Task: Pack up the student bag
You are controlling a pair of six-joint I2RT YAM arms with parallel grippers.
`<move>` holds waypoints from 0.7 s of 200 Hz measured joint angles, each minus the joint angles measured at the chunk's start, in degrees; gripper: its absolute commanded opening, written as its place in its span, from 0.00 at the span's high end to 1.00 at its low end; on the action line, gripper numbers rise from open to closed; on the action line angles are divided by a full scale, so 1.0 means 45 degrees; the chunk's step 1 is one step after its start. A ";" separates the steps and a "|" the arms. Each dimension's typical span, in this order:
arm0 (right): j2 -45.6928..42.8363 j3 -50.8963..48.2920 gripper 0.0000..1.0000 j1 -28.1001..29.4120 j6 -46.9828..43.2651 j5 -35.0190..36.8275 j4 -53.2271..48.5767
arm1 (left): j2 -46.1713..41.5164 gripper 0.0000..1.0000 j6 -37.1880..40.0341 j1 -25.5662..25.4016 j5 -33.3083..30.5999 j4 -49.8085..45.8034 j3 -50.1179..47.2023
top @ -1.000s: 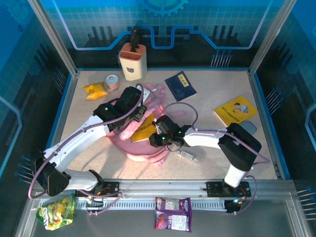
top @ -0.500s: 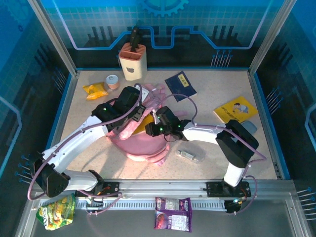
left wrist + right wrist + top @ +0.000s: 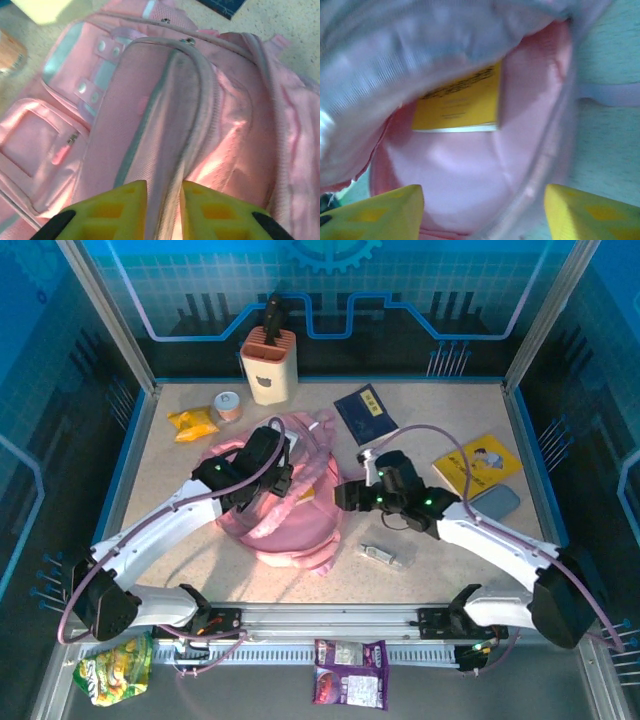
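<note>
i think the packing has begun but is not done. the student bag (image 3: 285, 525) lies in the middle of the counter (image 3: 440, 410) with its mouth open, and one yellow book (image 3: 457, 102) sits inside it. out on the counter to the right of the bag i see a blue booklet (image 3: 365, 412), a second yellow book (image 3: 478, 462), a grey case (image 3: 495, 502) and a small silver thing (image 3: 385, 556). so i guess more has to go in, and then the zip has to be shut. i can't be sure which of these belong in the bag. my right hand (image 3: 482, 195) is at the right side of the bag and looks into its mouth. its fingers stand wide apart, with nothing held between them. my left hand (image 3: 164, 192) is right over the bag. its fingers have a thin gap, and the bag's pale zip edge runs down into that gap. i cannot tell if the hand pinches that edge or just sits loose around it.
</note>
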 measured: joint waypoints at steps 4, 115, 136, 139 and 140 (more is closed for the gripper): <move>-0.0194 -0.0005 0.24 -0.0209 0.0015 0.0151 -0.0267 | -0.0029 0.55 -0.0170 0.0000 0.0165 0.0053 -0.0087; -0.0602 0.0772 0.00 -0.6717 -0.0102 0.3439 -0.3837 | -0.0539 0.23 -0.6431 -0.3264 0.2652 0.5702 -0.3215; 0.0024 0.1083 0.00 -0.8087 -0.0175 0.3575 -0.3764 | 0.0063 0.17 -0.6727 -0.3623 0.2759 0.6674 -0.3215; 0.0151 0.1137 0.00 -0.8281 -0.0194 0.3580 -0.3769 | 0.0146 0.16 -0.6756 -0.3657 0.2778 0.6751 -0.3215; 0.0209 0.1161 0.00 -0.8369 -0.0194 0.3604 -0.3769 | 0.0165 0.16 -0.6766 -0.3667 0.2778 0.6771 -0.3215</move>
